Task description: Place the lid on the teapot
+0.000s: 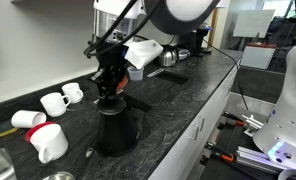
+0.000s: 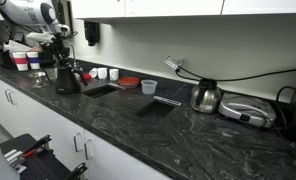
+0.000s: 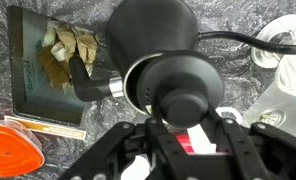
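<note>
The teapot (image 1: 114, 132) is a tall matte black pot standing on the dark counter; it also shows in an exterior view (image 2: 67, 80). In the wrist view its body (image 3: 148, 30) and side handle lie under the lid. My gripper (image 1: 110, 88) hangs straight above the pot's top, also seen in an exterior view (image 2: 60, 62). In the wrist view the gripper (image 3: 185, 118) is shut on the knob of the small round black lid (image 3: 178, 80). The lid sits right over the pot's opening. I cannot tell whether it touches the rim.
Several white mugs (image 1: 54, 101) lie and stand beside the teapot. A dark rectangular opening in the counter and an orange object (image 3: 12, 152) lie by the pot. Farther along the counter are a red disc (image 2: 130, 82), a clear plastic cup (image 2: 149, 86) and a metal kettle (image 2: 205, 97).
</note>
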`<act>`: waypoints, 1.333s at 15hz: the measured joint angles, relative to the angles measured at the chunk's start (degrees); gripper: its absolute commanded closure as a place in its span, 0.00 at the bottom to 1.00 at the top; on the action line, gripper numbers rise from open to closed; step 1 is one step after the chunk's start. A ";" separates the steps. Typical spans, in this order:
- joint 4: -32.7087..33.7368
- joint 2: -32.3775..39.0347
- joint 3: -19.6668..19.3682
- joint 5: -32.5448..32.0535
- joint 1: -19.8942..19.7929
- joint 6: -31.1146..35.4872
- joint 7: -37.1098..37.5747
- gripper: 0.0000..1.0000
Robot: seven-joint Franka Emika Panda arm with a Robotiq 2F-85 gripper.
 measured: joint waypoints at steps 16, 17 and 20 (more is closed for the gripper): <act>1.23 1.58 -3.41 -0.12 2.05 -0.74 -3.40 0.83; 1.17 1.58 -3.41 -0.25 2.06 -1.04 -3.42 0.83; 1.15 1.56 -3.46 -0.48 2.06 -1.30 -3.43 0.83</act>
